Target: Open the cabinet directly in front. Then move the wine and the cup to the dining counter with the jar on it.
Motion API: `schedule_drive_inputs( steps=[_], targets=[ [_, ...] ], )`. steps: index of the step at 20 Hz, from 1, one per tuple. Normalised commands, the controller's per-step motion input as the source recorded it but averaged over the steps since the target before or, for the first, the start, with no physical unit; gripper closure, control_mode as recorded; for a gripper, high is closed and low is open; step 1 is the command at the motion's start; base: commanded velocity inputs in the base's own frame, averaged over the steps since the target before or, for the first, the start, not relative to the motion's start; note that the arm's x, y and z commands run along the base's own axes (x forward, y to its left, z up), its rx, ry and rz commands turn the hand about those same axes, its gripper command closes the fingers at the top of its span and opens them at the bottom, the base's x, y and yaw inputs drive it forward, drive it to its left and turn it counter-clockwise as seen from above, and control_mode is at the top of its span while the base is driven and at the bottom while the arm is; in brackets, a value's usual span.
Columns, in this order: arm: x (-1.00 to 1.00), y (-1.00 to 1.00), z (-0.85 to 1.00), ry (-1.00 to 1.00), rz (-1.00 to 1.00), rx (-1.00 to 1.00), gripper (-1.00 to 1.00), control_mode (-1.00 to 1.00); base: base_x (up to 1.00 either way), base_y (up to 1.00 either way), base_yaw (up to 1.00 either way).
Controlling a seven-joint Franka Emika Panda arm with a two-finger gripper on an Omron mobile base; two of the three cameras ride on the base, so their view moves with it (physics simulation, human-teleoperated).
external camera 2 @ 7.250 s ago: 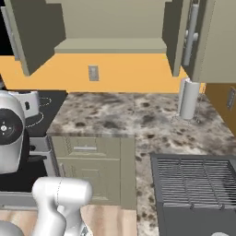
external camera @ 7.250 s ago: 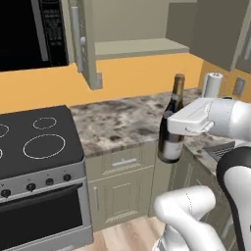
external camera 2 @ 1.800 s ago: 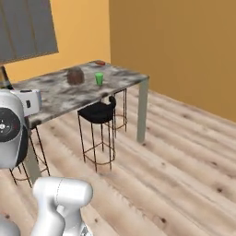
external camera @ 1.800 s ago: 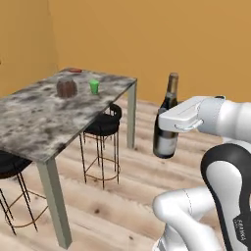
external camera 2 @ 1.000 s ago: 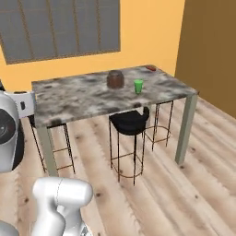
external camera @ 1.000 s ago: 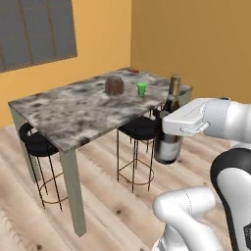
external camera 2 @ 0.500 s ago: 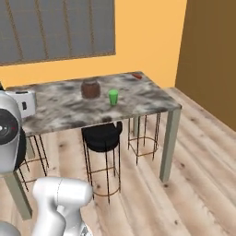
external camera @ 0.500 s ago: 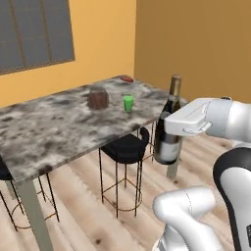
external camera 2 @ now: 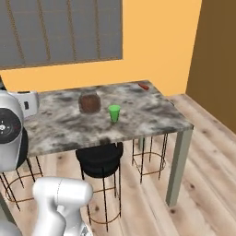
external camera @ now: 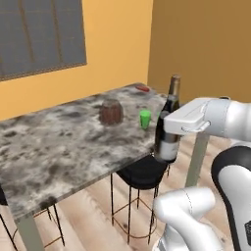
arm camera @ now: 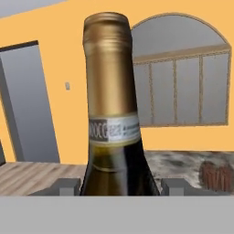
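Left base view has the jaws clenched on the tall dark olive glass wine bottle (external camera: 168, 128) beside the mottled stone table (external camera: 59, 142); lower it upright near that edge, apart from the small green plastic cup (external camera: 145, 119) and the squat brown jar (external camera: 111, 112).

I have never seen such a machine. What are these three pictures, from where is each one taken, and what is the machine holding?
This is a rendered scene, not a real room. A white robot arm stands on a base that can drive. Two pictures come from cameras on that base, behind the arm on its left and right. The third comes from a camera on the hand, so the wine bottle looks very large there; the jaws are closed on it, upright beside the table. On the table stand a green cup, a jar and a small red thing. Black stools are underneath.
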Motion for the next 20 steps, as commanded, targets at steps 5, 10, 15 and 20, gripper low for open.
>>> schedule_drive_inputs(
  steps=[5, 10, 15, 20],
  targets=[
    [0.0, 0.0, 0.0, 0.0, 0.0, 0.0, 1.0, 1.0, 0.25, 0.0, 0.43],
    [0.0, 0.0, 0.0, 0.0, 0.0, 0.0, 1.0, 1.0, 0.0, 0.0, 0.14],
    [0.0, 0.0, 0.0, 0.0, 0.0, 0.0, 1.0, 1.0, 0.54, -0.32, 0.02],
    [0.0, 0.0, 0.0, 0.0, 0.0, 0.0, 1.0, 1.0, 0.69, -0.46, 0.07]
  ],
)
